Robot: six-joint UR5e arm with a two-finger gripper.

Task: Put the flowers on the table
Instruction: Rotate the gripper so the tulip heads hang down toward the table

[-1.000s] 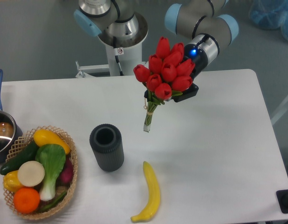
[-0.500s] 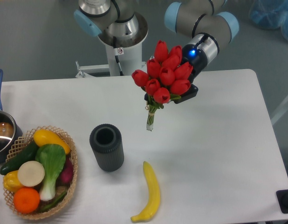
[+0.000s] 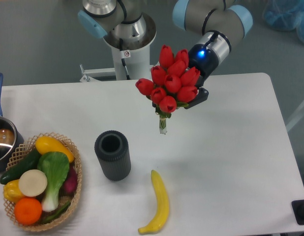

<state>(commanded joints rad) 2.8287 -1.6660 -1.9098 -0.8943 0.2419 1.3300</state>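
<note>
We hold the flowers aloft, gripper apparently pinching the stems though fingers are hidden, vase at seven o'clock, table free below.

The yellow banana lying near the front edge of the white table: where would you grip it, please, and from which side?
I would take the yellow banana at its thick middle, coming straight down from above, jaws closing across its width. It lies flat on the white table, curved and running front to back, so the middle is widest and most balanced. The ends taper. The dark grey ribbed cylinder stands clear of it.
</note>
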